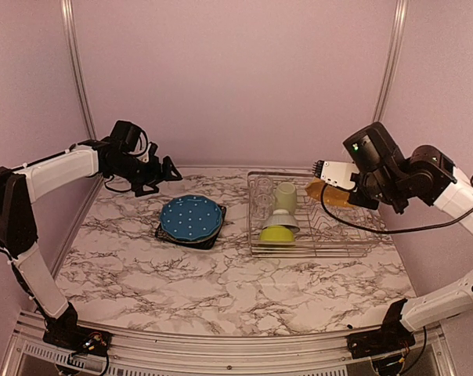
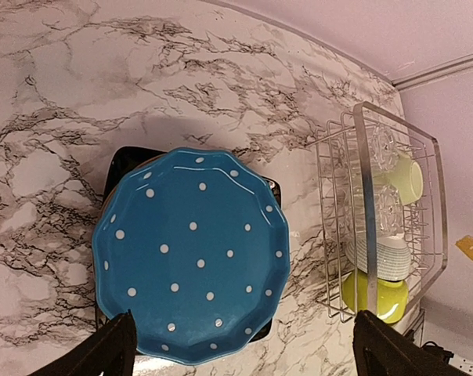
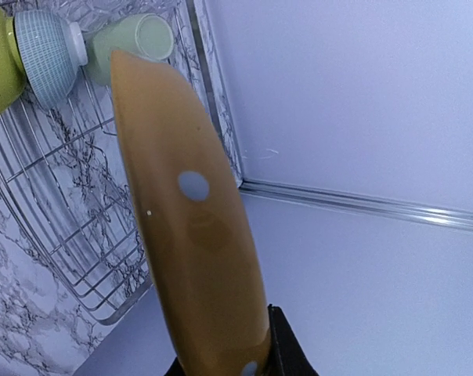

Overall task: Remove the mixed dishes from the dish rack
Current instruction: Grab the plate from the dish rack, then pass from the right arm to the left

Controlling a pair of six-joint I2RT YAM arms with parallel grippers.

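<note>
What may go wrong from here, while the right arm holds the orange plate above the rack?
1. The right gripper pinches the orange dotted plate only at its rim, so the plate may slip and fall onto the dish rack.
2. If carried left too low, the plate may knock the pale green mug or the clear glass in the rack.

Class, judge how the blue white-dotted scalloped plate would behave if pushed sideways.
Probably stiff: the blue white-dotted scalloped plate looks like glazed ceramic. It rests on a dark square plate, so it may slide off. Its low, wide shape makes tipping unlikely.
</note>
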